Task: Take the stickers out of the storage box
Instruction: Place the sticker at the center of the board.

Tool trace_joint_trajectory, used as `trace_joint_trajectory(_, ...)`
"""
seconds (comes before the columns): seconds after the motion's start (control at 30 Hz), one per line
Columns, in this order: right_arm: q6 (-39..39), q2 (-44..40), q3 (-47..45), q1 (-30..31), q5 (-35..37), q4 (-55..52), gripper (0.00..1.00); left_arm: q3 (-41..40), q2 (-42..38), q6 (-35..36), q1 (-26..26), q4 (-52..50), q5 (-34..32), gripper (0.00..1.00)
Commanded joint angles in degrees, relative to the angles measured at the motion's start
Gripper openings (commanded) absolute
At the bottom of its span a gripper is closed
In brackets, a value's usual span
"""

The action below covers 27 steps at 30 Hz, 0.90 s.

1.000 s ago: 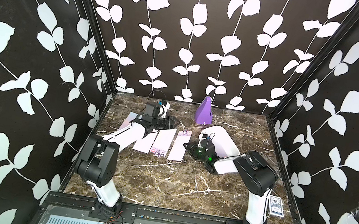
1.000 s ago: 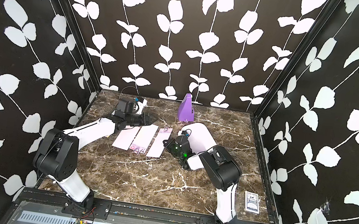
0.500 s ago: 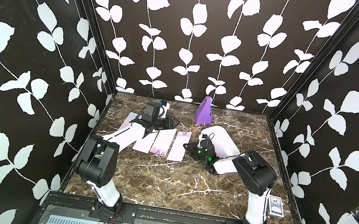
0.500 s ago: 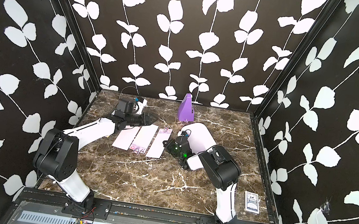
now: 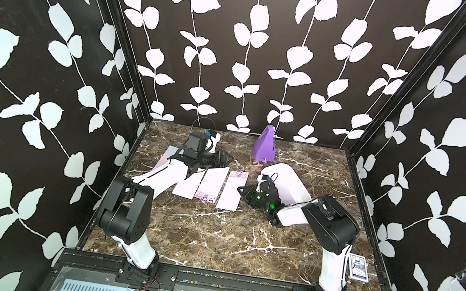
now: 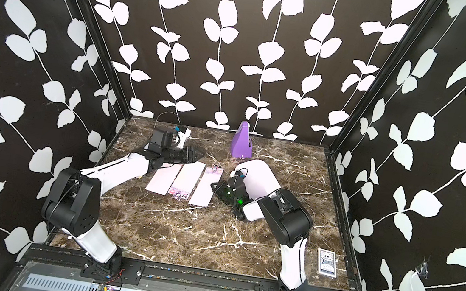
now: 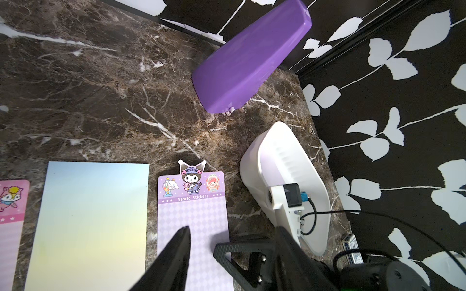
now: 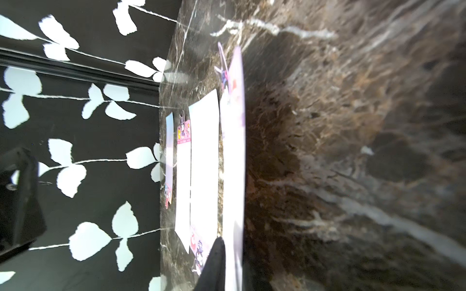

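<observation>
Top views: pale lilac-pink long flat sticker sheets (image 5: 210, 180) lie on the brown marble tabletop (image 5: 211, 237), long axes toward the back wall (image 5: 238, 59), beside the white shallow plastic storage box (image 5: 289, 181); right gripper (image 5: 245, 192) at the rightmost sheet's right edge, about midway along.
Left wrist: left gripper (image 7: 201, 239) spread, nothing between; cartoon header (image 7: 191, 181) legible here only.
Right wrist: I see one finger (image 8: 214, 262), grip unclear.

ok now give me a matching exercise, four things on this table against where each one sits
Things:
1 purple pyramid-shaped object
2 blue playing-card pack
3 white storage box
4 Sanrio Stickers sheet

Places:
a flat, at the right end of the row of stickers
b near the front right corner of the table
c upright at the very back
d just right of that row, mid-table

Pairs: 1-c, 2-b, 3-d, 4-a
</observation>
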Motion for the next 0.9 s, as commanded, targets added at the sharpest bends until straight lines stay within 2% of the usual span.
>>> trace_joint_trajectory(0.0, -1.2, -1.8, 0.3, -0.3, 0.2, -1.2, 0.16, 0.5, -2.6, 0.9, 0.0, -0.3, 0.8, 0.56)
trace_joint_trajectory(0.23, -2.1, -3.6, -0.2, -1.0, 0.5, -2.3, 0.26, 0.8, -2.4, 1.0, 0.1, -0.4, 0.9, 0.56)
trace_joint_trajectory(0.87, -5.8, -9.3, -1.5, -1.3, 1.1, -7.1, 0.41, 0.2, -2.8, 0.7, 0.1, -0.4, 1.1, 0.56)
